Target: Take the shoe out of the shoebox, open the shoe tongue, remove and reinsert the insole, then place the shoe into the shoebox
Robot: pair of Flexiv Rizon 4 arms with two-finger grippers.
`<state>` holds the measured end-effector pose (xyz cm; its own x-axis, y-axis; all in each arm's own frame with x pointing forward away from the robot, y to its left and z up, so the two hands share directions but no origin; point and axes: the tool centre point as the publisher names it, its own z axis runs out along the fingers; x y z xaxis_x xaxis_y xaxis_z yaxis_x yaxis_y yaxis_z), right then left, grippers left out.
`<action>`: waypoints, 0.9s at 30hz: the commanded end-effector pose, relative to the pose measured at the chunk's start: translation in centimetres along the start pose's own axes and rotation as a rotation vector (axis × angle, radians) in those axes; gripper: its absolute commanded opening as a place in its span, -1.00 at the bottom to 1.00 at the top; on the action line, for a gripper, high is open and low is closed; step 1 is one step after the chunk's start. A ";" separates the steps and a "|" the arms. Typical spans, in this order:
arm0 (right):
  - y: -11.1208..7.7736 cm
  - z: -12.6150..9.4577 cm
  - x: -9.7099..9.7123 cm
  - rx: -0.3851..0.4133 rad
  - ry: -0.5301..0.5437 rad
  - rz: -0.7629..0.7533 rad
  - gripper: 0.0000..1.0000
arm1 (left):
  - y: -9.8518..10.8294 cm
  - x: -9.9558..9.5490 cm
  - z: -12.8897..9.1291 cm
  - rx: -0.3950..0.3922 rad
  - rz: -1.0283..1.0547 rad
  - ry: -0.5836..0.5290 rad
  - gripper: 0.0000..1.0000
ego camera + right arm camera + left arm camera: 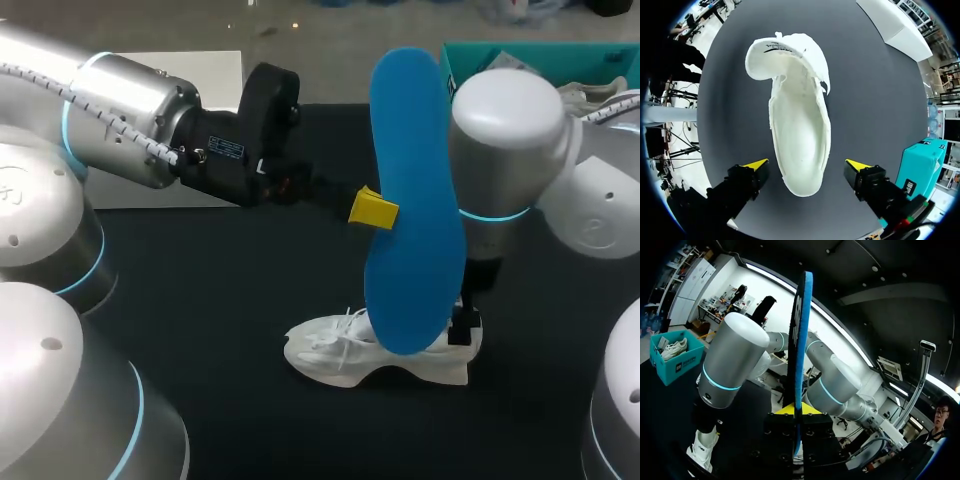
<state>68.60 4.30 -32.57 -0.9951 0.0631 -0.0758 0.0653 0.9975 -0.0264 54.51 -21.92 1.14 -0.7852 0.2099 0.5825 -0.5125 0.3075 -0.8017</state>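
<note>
Our left gripper (376, 209) comes in from the left and is clamped on the long blue foam insole (412, 180). It pinches the insole near its middle from two sides and holds it upright in the air. The lower end of the insole hangs over the white lace-up sneaker (378, 358). The two do not touch.

The sneaker stands on the black table (200, 330), out of its box, with the tongue folded forward and the inside bare. We judge that the first steps, up to removing the insole, are done.

Our right gripper (807, 165) hangs over the sneaker's heel, its yellow tips spread apart on either side and gripping nothing.

At the far right is the teal cardboard shoebox (470, 62), well apart from the sneaker. The insole has yet to go back in, and the sneaker has yet to go into the box.
</note>
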 end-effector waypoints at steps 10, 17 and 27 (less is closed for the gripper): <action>3.7 3.6 -3.1 -0.015 -0.012 -0.034 1.00 | -0.2 -0.1 0.1 -0.004 -0.001 0.001 -1.00; 5.1 4.9 -3.3 0.000 0.003 -0.034 0.62 | -0.2 -0.1 0.1 -0.004 -0.001 0.001 -1.00; 4.9 5.8 -2.8 0.001 0.027 -0.021 -0.47 | -0.2 -0.1 0.1 -0.004 -0.001 0.001 -1.00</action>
<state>72.33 8.65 -38.06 -0.9980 0.0420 -0.0468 0.0432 0.9988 -0.0238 54.51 -21.92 1.14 -0.7852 0.2099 0.5825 -0.5125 0.3075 -0.8017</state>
